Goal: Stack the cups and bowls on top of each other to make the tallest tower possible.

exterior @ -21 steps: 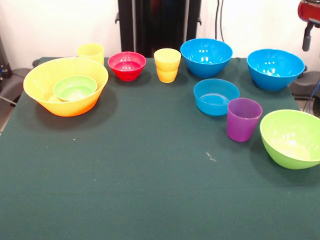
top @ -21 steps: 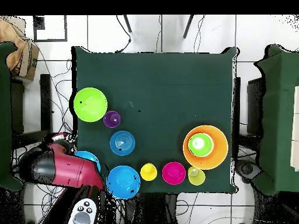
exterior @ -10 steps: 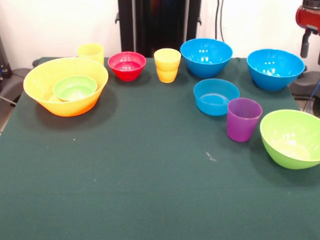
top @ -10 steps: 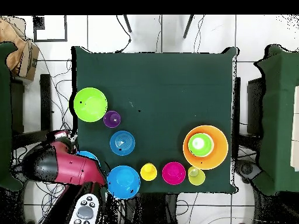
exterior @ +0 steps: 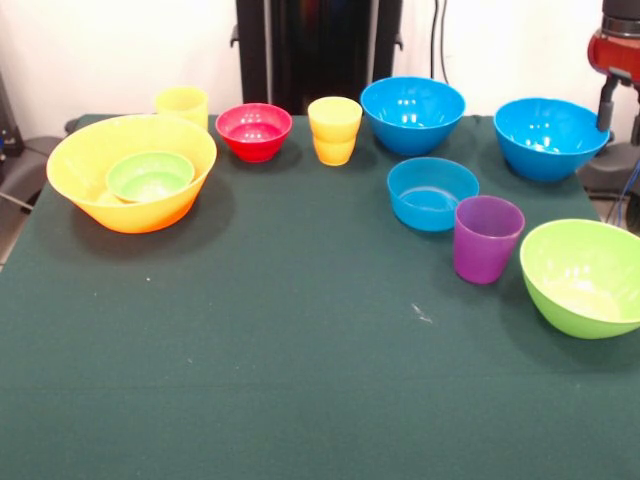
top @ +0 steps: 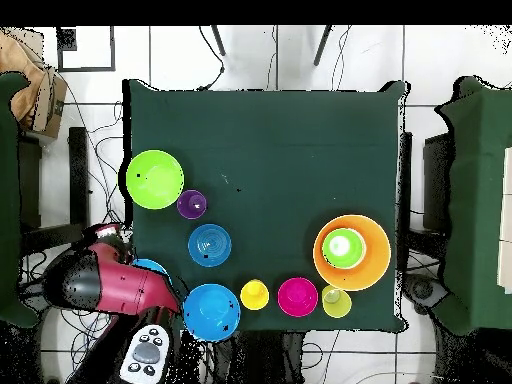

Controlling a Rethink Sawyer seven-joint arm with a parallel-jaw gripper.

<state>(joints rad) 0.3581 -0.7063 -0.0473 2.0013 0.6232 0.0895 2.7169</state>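
While hanging at the surface's edge beside the large blue bowl, jaws open; bowl just inboard of gripper.

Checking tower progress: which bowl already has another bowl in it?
The big orange-yellow bowl: the small green bowl sits inside it. Every other bowl stands empty.

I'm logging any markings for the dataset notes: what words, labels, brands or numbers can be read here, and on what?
None can be read. The cups and bowls, such as the purple cup and the orange-yellow bowl, are plain, and the green table cover bears no print.
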